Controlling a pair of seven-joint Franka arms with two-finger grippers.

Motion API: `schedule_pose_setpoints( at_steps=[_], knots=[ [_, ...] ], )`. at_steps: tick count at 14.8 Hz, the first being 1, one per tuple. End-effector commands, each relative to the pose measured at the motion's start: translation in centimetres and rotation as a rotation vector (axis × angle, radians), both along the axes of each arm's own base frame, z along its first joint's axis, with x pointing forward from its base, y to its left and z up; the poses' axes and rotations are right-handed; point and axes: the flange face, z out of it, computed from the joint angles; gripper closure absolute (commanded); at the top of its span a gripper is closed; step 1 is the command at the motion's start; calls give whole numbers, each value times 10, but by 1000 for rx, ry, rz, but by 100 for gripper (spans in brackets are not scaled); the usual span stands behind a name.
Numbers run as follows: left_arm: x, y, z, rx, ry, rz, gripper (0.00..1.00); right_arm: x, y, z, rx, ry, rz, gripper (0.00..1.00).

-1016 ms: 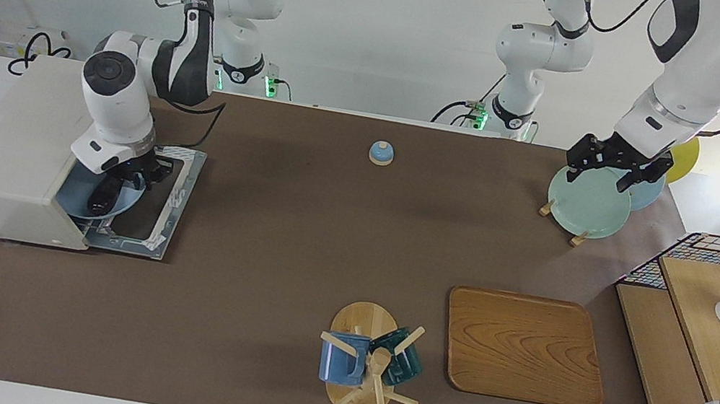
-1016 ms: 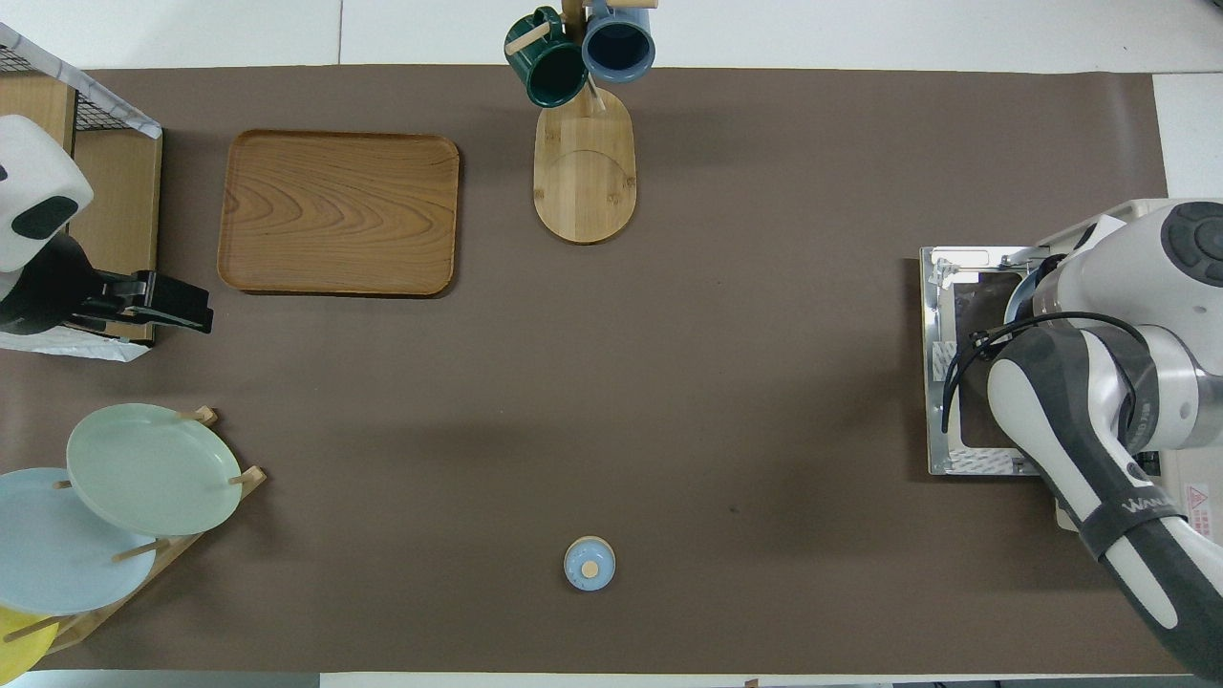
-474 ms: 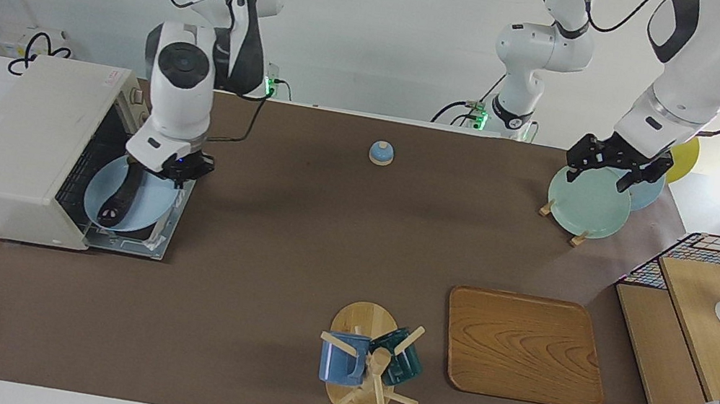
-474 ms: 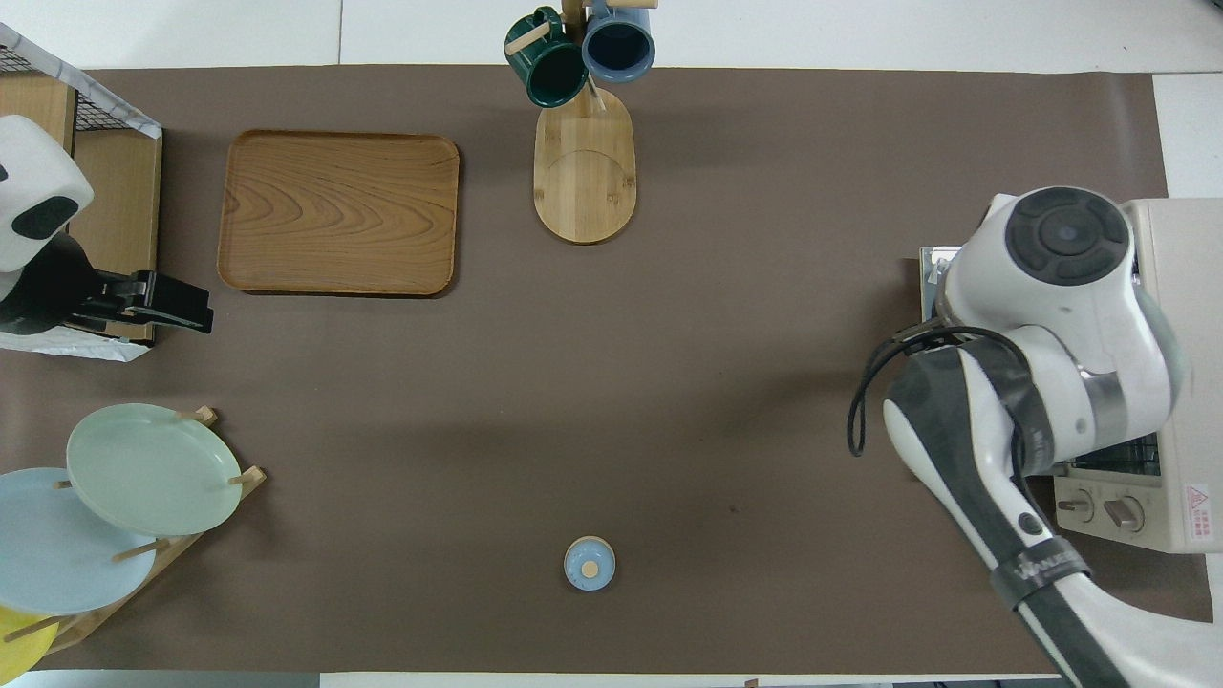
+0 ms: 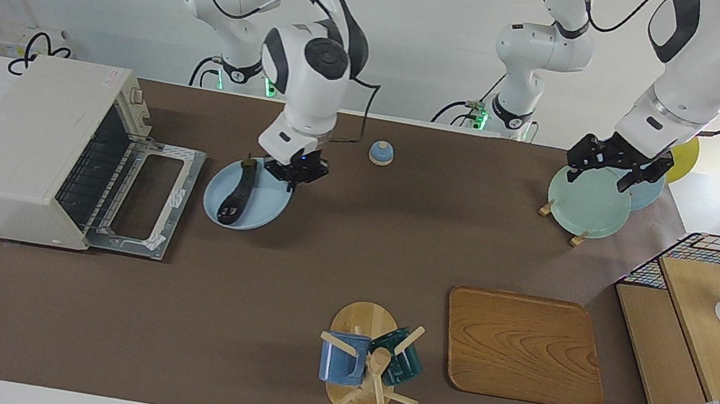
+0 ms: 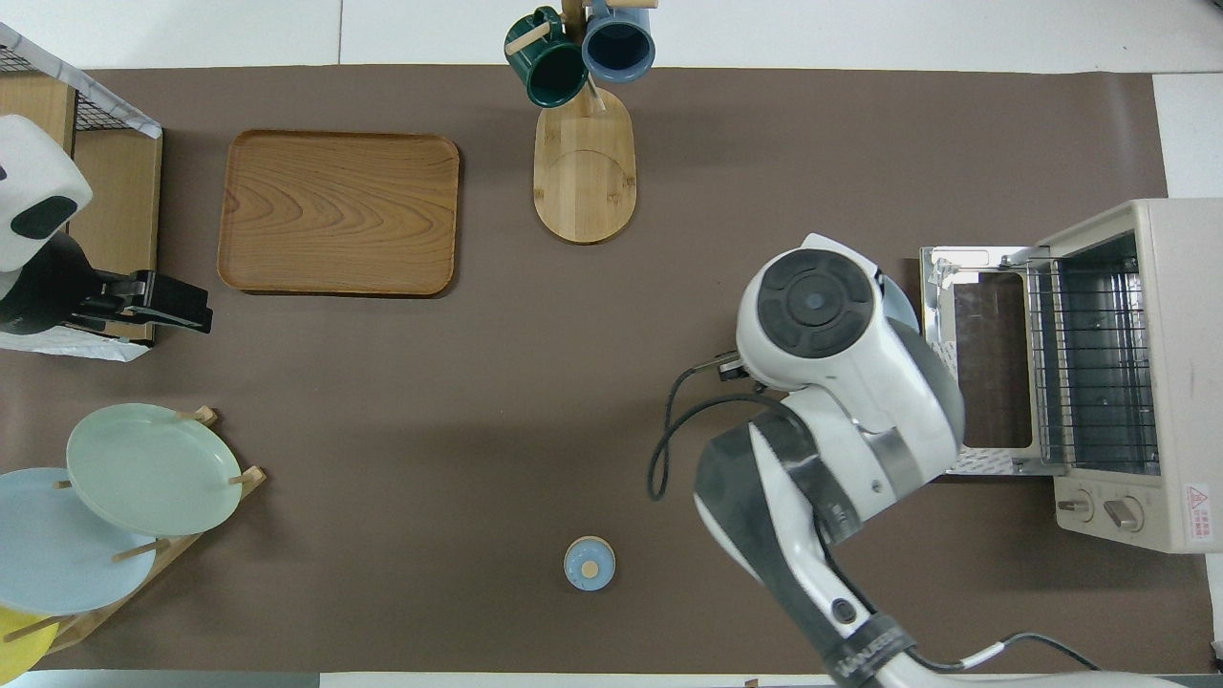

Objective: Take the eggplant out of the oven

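The eggplant (image 5: 236, 193) lies on a light blue plate (image 5: 266, 204) that is out of the oven (image 5: 23, 138), just past the edge of its lowered door (image 5: 147, 203) toward the table's middle. My right gripper (image 5: 294, 173) is shut on the plate's rim. I cannot tell if the plate rests on the mat or hangs just above it. In the overhead view my right arm hides the plate and the eggplant. The oven (image 6: 1170, 382) stands open with a bare wire rack (image 6: 1094, 363). My left gripper (image 5: 618, 168) waits raised and open at the left arm's end of the table, and also shows in the overhead view (image 6: 162, 304).
A small blue bell (image 5: 380, 153) stands near the robots, close to the right gripper. A mug tree (image 5: 369, 364) and a wooden tray (image 5: 522, 346) lie farther out. A rack of plates (image 5: 587, 200) and a wooden shelf with a wire basket (image 5: 705, 325) fill the left arm's end.
My right arm has drawn the plate with the eggplant out of the oven, over the door, and carried it toward the table's middle. The left arm has not moved.
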Motion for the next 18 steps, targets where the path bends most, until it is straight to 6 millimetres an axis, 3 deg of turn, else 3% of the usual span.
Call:
schedule_pose_setpoints(
  at_steps=[1,2,3,6,8,10,11,12,13,14,16,18],
  knots=[
    [2,8,1,15,-7,-2,0,-4,98,-27,-11,-2,-61,100],
    [2,9,1,14,-9,-2,0,-13,130,-38,-5,-16,-83,100],
    [3,9,1,14,-10,-2,0,-14,148,-49,-2,-35,-119,100],
    [3,10,0,14,-9,2,0,-19,176,-66,51,-58,-105,100],
    [5,17,2,13,-19,15,0,-20,188,-62,117,-78,-104,100],
    [5,18,2,14,-19,18,0,-17,186,-65,139,-83,-112,100],
    [5,20,1,14,-19,25,0,-16,186,-65,159,-70,-130,92],
    [7,24,2,13,-28,33,0,-16,188,-62,179,-58,-145,75],
    [9,23,3,11,-46,31,0,-17,192,-58,184,-65,-129,48],
    [11,24,3,9,-60,32,0,-15,189,-54,176,-69,-122,36],
    [12,23,3,9,-68,31,0,-11,179,-34,145,-89,-74,34],
    [13,23,2,8,-75,30,0,7,146,-21,93,-67,-31,40]
  ],
)
